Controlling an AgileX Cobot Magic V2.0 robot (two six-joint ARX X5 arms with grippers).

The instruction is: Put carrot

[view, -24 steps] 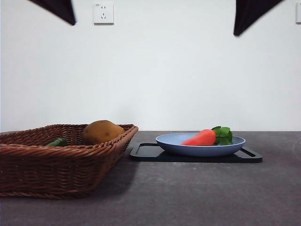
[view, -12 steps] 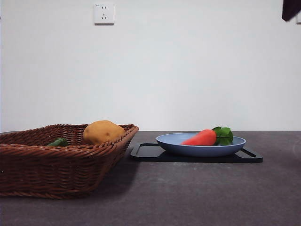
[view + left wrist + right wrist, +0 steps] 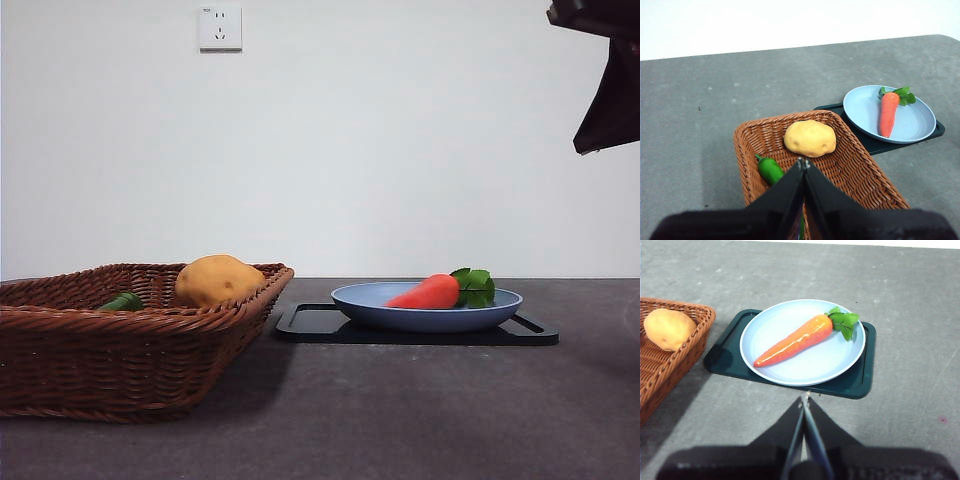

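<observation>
Your carrot (image 3: 795,341) lies flat on the plate (image 3: 805,372), well clear of the basket (image 3: 860,175). Both the right gripper (image 3: 804,402) and left gripper (image 3: 803,163) hang pressed together, holding nothing.

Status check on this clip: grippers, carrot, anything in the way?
Left gripper shut, above the basket. Right gripper shut, empty, high off the plate. Carrot lies on the plate, untouched. Nothing blocking it.
</observation>
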